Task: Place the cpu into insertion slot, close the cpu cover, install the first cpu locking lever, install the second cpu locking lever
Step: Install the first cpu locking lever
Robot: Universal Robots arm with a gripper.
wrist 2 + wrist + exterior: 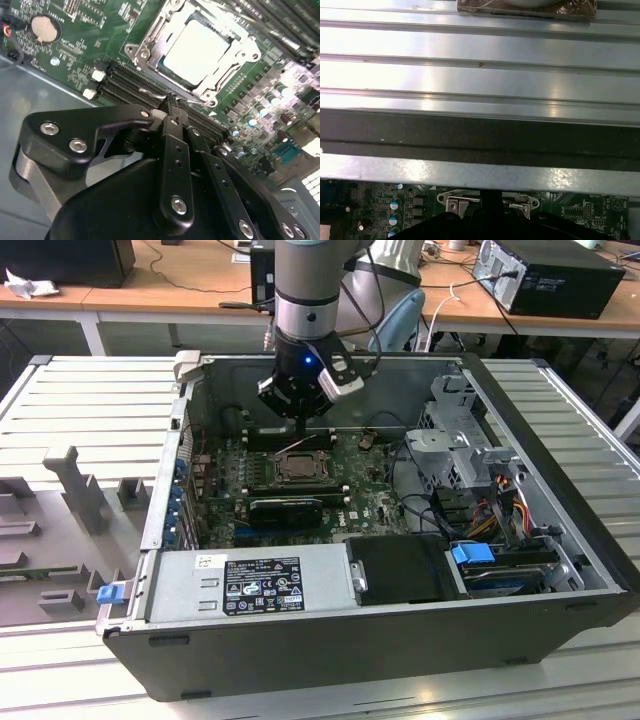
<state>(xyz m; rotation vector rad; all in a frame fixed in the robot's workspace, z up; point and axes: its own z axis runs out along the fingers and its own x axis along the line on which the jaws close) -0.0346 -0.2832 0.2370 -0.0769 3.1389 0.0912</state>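
Observation:
The cpu (200,47), a pale grey metal square, lies in the socket on the green motherboard (375,495). The cpu cover (226,79), a silvery frame, lies flat around it. In the exterior view the cpu (297,466) shows just below my gripper (300,428). A thin wire locking lever (149,93) runs along the socket's far edge, and in the exterior view it (297,445) stands slanted up from the board. My gripper (170,100) is shut, its black fingertips resting at that lever's end. The first wrist view has the socket's bracket (451,202) beside the dark gripper (490,200).
All this sits inside an open computer case (560,540). A long black expansion card (285,510) lies in front of the socket, the power supply (250,585) nearer still. A drive cage (460,450) and cables fill the exterior view's right. Memory slots (125,82) flank the socket.

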